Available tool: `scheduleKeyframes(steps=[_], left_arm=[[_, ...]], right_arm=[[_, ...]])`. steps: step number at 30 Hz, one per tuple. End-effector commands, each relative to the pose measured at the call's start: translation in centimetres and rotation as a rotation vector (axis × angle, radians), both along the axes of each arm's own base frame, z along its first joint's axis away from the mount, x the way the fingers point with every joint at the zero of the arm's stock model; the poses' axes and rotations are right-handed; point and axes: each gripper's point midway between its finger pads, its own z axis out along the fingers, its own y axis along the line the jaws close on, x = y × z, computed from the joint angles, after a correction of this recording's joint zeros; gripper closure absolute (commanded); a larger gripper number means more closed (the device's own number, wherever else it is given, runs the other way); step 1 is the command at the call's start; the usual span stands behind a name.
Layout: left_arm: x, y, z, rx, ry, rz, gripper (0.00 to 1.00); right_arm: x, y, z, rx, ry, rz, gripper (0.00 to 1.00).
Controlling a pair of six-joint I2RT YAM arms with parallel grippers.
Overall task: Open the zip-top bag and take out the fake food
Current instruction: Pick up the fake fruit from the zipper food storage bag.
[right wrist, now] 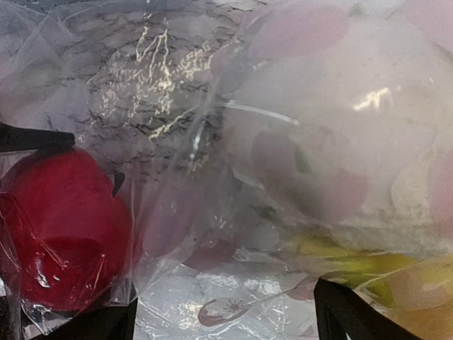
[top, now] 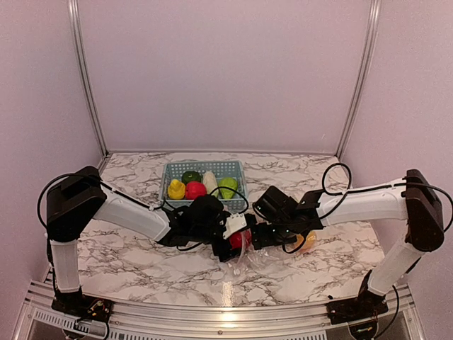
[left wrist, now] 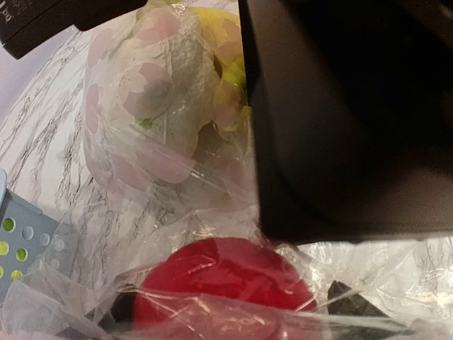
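Bag point(top: 249, 257), clear and crumpled, lies on the marble table point(top: 127, 262) just before the basket point(top: 235, 167), between my arms. Cauliflower point(right wrist: 333, 142) and red apple point(left wrist: 226, 276) show inside. My left gripper point(left wrist: 226, 319) is spread around the apple; my right gripper point(right wrist: 219, 326) is spread over plastic.

We find bare grey-veined marble tabletop point(top: 134, 265) at eight and four o'clock of the clear crinkly plastic bag point(top: 249, 261); the light blue slotted plastic basket point(top: 238, 168) blocks eleven o'clock.
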Motion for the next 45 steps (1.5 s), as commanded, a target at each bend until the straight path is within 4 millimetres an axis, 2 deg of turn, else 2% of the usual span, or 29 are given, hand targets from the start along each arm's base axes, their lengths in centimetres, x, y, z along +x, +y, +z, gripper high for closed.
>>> scheduleKeyframes(steps=[1, 10, 16, 20, 26, 37, 45], left_arm=[[-0.3, 0.0, -0.4, 0.01, 0.025, 0.006, 0.08], [-0.4, 1.3, 1.7, -0.015, 0.026, 0.054, 0.18], [-0.7, 2.5, 3.4, -0.043, 0.025, 0.088, 0.18], [-0.9, 3.6, 3.6, -0.032, 0.028, 0.117, 0.19], [-1.3, 5.3, 3.9, -0.028, 0.04, 0.162, 0.19], [-2.4, 8.3, 5.7, -0.046, 0.066, 0.222, 0.18], [-2.6, 10.1, 8.5, -0.097, 0.055, 0.271, 0.18]], right_arm=[[1.2, 0.8, 0.9, 0.031, -0.031, -0.013, 0.15], [1.4, -0.4, 0.7, 0.028, -0.027, -0.036, 0.16], [1.5, -1.3, 0.7, 0.031, -0.027, -0.051, 0.16], [1.5, -1.7, 1.0, 0.039, -0.03, -0.058, 0.16], [1.5, -1.8, 2.2, 0.058, -0.048, -0.059, 0.16], [1.7, -2.0, 3.8, 0.072, -0.081, -0.066, 0.16], [2.2, -1.8, 4.9, 0.078, -0.108, -0.056, 0.15]])
